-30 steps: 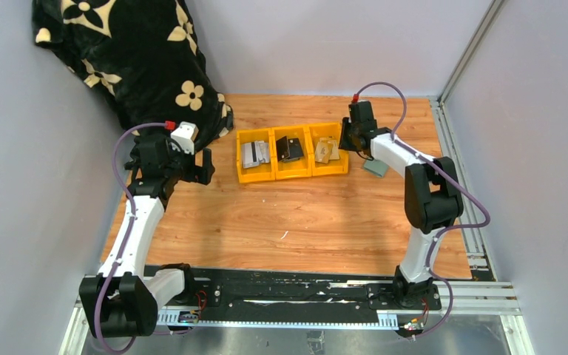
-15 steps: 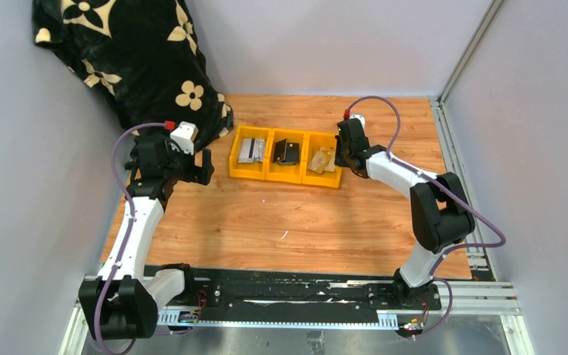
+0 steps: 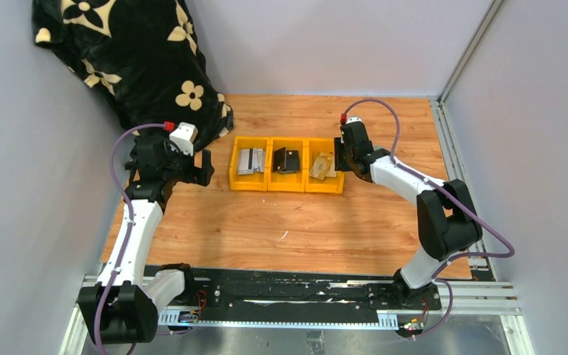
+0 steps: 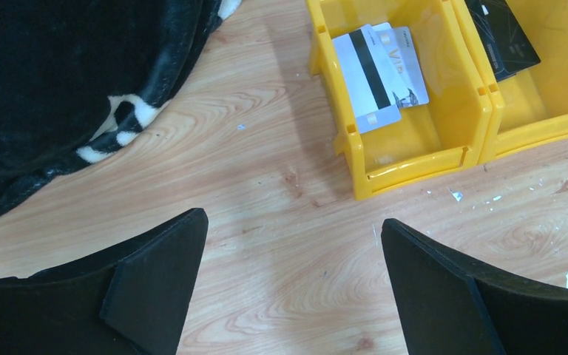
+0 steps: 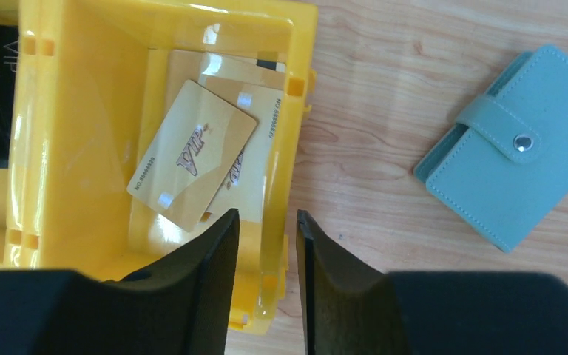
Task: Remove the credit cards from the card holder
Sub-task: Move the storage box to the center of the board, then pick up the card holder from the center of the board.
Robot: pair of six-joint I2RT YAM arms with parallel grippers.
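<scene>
The grey-green card holder point(image 5: 514, 177) lies closed, tab snapped, on the wood to the right of the bins; the top view does not show it. A row of three yellow bins point(image 3: 287, 186) holds cards: silver ones point(image 4: 377, 74) on the left, black ones point(image 4: 503, 37) in the middle, gold ones point(image 5: 192, 155) on the right. My right gripper point(image 5: 266, 214) straddles the right bin's right wall point(image 5: 294, 111), jaws nearly closed on it; it also shows in the top view point(image 3: 341, 159). My left gripper point(image 4: 292, 288) is wide open and empty over bare wood left of the bins.
A black blanket with cream flowers point(image 3: 133, 59) is heaped in the back left corner, and its edge point(image 4: 59, 81) lies close to my left gripper. Grey walls enclose the table, and a metal rail point(image 3: 451, 148) runs along the right side.
My right gripper has moved nearer and slightly left, and the row of bins has slid and turned with it. The card holder went out of sight in the top view. The left arm barely moved.
</scene>
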